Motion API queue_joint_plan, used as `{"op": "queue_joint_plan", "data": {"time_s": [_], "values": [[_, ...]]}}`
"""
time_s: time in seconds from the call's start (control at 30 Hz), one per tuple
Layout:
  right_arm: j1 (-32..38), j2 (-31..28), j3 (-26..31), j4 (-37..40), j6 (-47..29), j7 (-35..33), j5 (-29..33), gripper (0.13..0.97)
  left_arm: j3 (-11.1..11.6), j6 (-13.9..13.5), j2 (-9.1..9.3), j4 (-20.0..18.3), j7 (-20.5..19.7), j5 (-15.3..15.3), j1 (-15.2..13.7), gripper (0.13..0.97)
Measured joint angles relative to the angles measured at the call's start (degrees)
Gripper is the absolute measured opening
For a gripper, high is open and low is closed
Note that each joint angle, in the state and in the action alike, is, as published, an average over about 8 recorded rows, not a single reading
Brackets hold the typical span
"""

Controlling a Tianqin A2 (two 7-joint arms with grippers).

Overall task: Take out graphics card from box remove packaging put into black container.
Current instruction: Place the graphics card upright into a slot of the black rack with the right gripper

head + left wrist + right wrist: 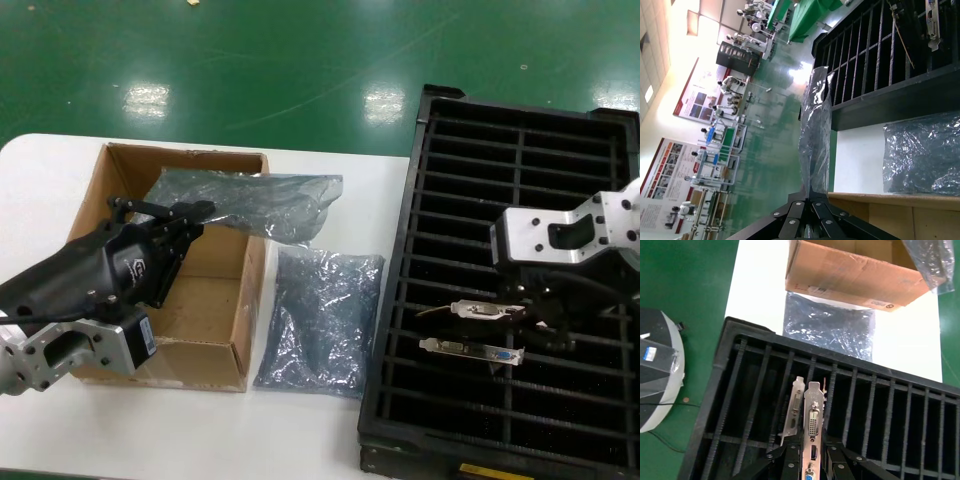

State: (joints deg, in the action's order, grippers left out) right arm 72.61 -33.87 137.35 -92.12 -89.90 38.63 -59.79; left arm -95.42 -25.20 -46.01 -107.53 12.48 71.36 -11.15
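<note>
My left gripper hangs over the brown box, shut on one end of the crinkly grey packaging. The bag stretches out past the box's far right corner. I cannot tell whether anything is inside it. My right gripper is low over the black container, shut on the silver bracket of a graphics card standing in a slot. A second graphics card stands in the neighbouring slot, closer to me.
Another grey bag lies flat on the white table between the box and the container. The green floor lies beyond the table's far edge. The container's other slots show no cards.
</note>
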Motion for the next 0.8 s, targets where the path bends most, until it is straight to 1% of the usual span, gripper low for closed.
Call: {"op": "queue_joint_plan", "data": {"time_s": [0.43, 0.8], "values": [[2.9, -1.8, 4.3, -2.0, 0.0, 2.1, -5.3, 0.19, 0.0, 0.0, 0.0, 0.0, 0.0, 0.0, 0.0, 0.14], [4.4, -1.6, 5.8, -0.8, 0.0, 1.8, -7.2, 0.19, 0.0, 0.0, 0.0, 0.0, 0.0, 0.0, 0.0, 0.14]]}}
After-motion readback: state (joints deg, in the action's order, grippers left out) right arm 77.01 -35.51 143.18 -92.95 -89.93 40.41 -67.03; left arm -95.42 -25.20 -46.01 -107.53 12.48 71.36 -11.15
